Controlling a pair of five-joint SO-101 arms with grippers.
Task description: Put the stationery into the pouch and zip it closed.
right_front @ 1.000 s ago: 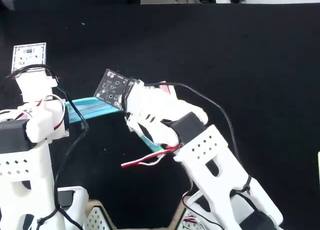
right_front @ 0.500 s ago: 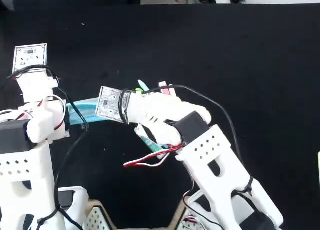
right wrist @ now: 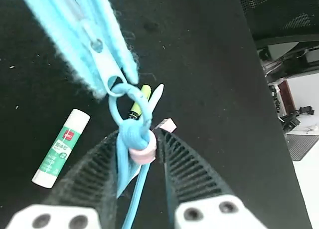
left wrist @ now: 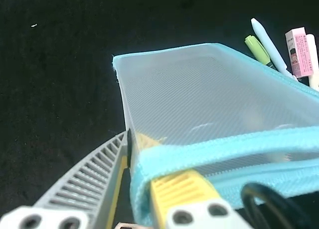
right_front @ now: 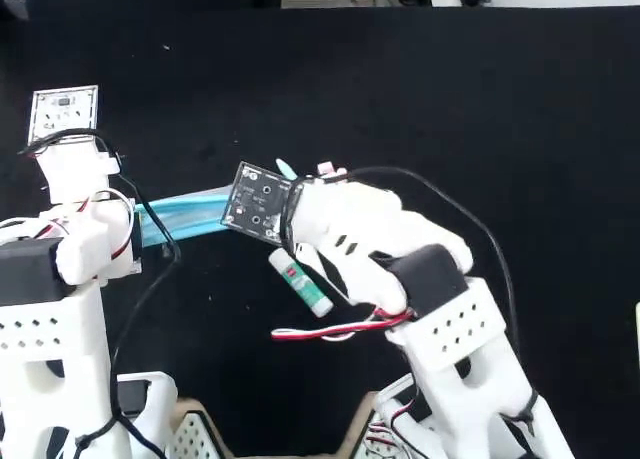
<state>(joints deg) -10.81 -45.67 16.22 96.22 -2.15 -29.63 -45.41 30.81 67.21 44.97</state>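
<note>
Right gripper (right wrist: 142,139) clamped on zipper pull cord (right wrist: 130,120). Left gripper (left wrist: 137,164) pinching pouch (left wrist: 199,99) end as anchor. Judgement: draw slider (right wrist: 105,67) straight along zip line, keep pouch taut, no twist. Glue stick (right_front: 300,282) on table (right_front: 480,99) near right gripper. Pens (left wrist: 266,42) and eraser (left wrist: 297,44) beyond pouch. All stationery outside it.

1. The high camera looked down over the table (right_front: 500,99).
2. The left wrist camera sat close along the pouch (left wrist: 199,99).
3. The right wrist camera faced down past the zip pull (right wrist: 117,92); its glue stick (right wrist: 60,146) showed from above too.
</note>
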